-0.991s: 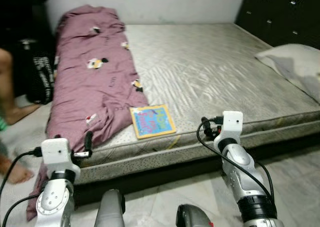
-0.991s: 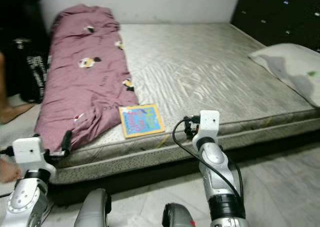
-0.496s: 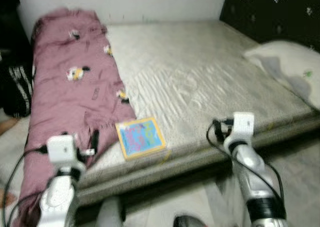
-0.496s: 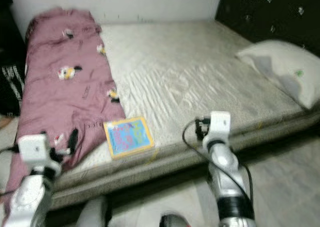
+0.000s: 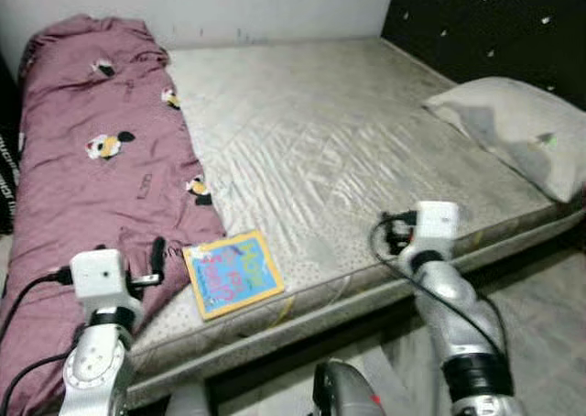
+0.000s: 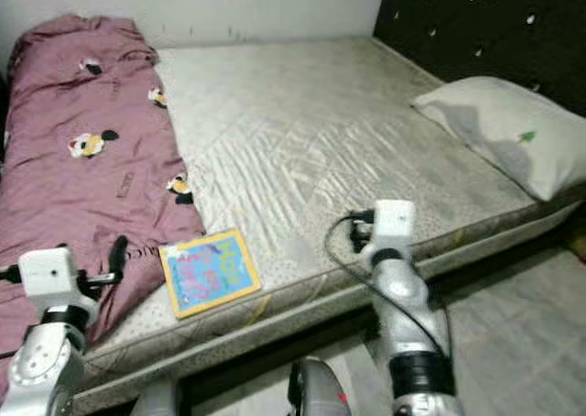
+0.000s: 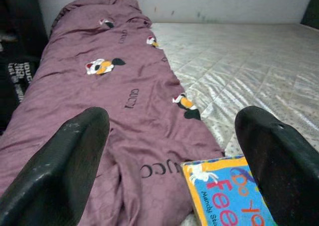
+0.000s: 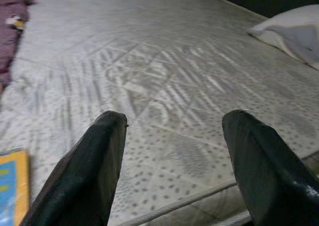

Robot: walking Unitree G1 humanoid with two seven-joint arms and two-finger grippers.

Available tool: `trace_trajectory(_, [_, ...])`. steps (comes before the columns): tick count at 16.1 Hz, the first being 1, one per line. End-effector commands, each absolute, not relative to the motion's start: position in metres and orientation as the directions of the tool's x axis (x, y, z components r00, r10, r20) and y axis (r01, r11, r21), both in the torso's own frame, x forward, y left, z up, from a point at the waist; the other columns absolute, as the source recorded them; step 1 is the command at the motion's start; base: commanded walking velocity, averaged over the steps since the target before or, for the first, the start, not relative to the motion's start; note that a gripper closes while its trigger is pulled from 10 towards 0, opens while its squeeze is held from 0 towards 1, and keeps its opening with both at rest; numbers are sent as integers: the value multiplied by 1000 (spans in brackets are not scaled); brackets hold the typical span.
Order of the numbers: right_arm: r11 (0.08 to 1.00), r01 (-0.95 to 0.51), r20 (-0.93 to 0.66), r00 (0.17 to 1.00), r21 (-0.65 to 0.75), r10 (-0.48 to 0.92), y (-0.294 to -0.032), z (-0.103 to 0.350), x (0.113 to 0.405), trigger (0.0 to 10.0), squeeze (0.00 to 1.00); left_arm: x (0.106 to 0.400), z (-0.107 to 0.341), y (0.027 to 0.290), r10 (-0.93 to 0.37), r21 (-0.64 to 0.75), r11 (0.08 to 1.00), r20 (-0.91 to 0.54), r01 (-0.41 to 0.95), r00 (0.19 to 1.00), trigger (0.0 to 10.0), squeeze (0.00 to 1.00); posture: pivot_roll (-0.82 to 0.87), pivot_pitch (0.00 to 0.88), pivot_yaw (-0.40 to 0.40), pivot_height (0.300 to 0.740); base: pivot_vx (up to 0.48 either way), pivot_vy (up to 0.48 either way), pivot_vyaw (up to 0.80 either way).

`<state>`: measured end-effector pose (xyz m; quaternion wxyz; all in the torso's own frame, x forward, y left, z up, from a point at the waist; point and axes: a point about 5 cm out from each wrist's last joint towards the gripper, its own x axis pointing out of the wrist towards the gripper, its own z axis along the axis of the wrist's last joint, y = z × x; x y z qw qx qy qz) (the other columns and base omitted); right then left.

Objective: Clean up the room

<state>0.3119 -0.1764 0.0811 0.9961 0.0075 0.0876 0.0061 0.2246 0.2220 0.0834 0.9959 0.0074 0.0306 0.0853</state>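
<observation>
Bed: a bare grey mattress set low on the tiled floor, its near edge directly ahead of the robot.
Blanket: a purple blanket with cartoon prints lies crumpled along the left side of the mattress, its near end spilling over the edge.
Book: a yellow-bordered children's book lies flat at the near edge of the mattress, just right of the blanket's hem.
Pillow: a grey pillow rests at the far right, against a dark headboard.
Left gripper: fingers spread wide, empty, raised above the blanket hem, with the book just to its right.
Right gripper: fingers spread wide, empty, poised over bare mattress at the near edge.
Step in hand: judged to be the approach, with both arms raised and nothing yet grasped.
Next move: likely to bring the left gripper down onto the book or blanket; the flat book would need a finger worked under its edge.
</observation>
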Motion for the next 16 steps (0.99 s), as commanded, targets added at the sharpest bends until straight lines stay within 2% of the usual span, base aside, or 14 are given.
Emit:
trace_trajectory(1, [1000,-3,-162,987,18,6,-179,86,314,10000,0,227,87,222,166,19,986,-57,-165,985,10000,0,-10,0,-69,605,0,0,0])
trace_trajectory(5, [1000,-1,-154,988,20,4,-177,89,318,10000,0,239,94,227,196,28,980,-28,-196,980,10000,0,-15,0,-68,565,0,0,0])
trace_trajectory(11, [1000,2,-159,987,19,1,-177,91,321,10000,0,243,94,235,247,39,969,-38,-245,968,10000,0,-13,0,-72,565,0,0,0])
trace_trajectory(13, [1000,-6,-154,988,18,9,-176,94,321,10000,0,243,92,237,264,10,965,-64,-264,962,10000,0,-14,0,-72,560,0,0,0])
trace_trajectory(14, [1000,-5,-151,988,22,8,-179,96,318,10000,0,243,88,242,296,-66,951,-101,-303,950,10000,0,-24,0,-73,540,0,0,0])
trace_trajectory(16, [1000,-2,-149,989,21,5,-185,99,311,10000,0,244,87,247,305,-98,943,-121,-317,945,10000,0,-34,2,-77,515,0,0,0])
